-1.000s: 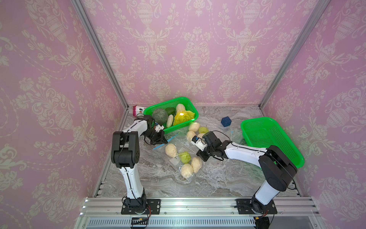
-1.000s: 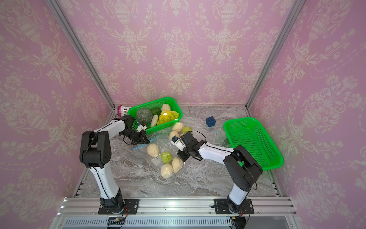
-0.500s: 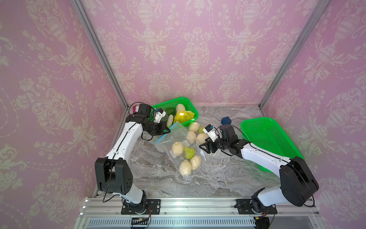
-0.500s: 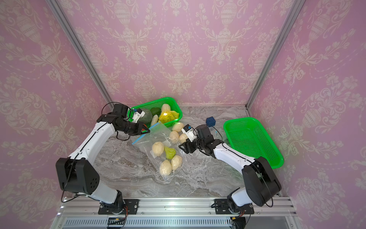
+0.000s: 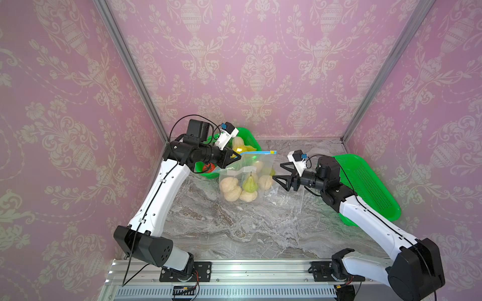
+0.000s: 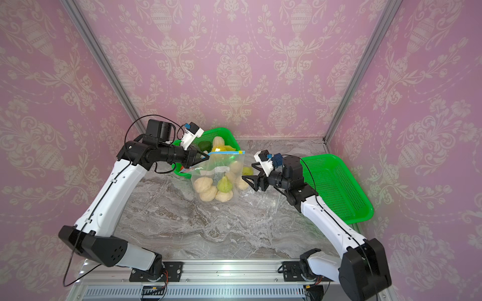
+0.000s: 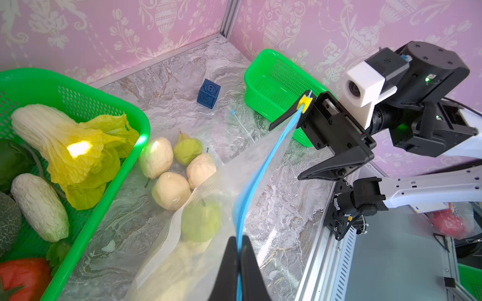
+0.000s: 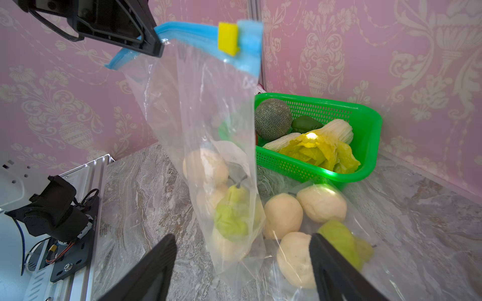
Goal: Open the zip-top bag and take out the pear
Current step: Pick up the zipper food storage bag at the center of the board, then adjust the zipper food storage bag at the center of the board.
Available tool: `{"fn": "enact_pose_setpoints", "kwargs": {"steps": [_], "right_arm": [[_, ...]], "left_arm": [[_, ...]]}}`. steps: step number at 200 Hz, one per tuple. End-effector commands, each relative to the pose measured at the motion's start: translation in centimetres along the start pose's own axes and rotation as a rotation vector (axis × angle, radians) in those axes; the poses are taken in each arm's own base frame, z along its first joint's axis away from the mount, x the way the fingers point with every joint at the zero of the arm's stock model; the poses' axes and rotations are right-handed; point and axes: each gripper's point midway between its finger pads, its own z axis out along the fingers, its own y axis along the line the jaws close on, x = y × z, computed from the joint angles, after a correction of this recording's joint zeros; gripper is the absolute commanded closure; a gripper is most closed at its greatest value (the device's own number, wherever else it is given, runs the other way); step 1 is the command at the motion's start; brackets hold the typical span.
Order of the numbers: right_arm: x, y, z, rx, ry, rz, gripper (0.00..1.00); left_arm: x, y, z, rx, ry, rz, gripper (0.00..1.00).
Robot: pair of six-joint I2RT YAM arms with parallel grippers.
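Clear bag (image 5: 257, 162) aloft, green pear (image 5: 249, 184) inside

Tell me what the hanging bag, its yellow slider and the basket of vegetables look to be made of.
The hanging bag looks like thin clear plastic film, glossy: the fruit shows through it and it creases. Its slider seems to be hard, opaque yellow plastic, fairly matte. The basket looks like moulded green plastic, slightly shiny, with perforated mesh walls and a smooth rim.
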Motion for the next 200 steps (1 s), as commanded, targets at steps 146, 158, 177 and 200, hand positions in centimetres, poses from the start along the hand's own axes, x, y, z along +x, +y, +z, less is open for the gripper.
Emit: {"fn": "enact_pose_setpoints", "kwargs": {"steps": [146, 158, 177, 200], "right_arm": [[-0.9, 4.1, -2.1, -0.246, -0.119, -0.147, 0.21], [0.2, 4.4, -2.0, -0.257, -0.121, -0.115, 0.22], [1.5, 4.7, -1.6, -0.256, -0.119, -0.084, 0.24], [2.6, 4.6, -1.2, -0.243, -0.100, -0.062, 0.27]], "left_arm": [[0.7, -5.1, -0.1, 0.110, -0.092, 0.386, 1.00], [1.3, -5.1, 0.4, 0.110, -0.080, 0.392, 1.00], [2.1, -5.0, 0.7, 0.111, -0.065, 0.396, 1.00], [3.7, -4.5, 1.2, 0.102, -0.024, 0.417, 1.00]]}}
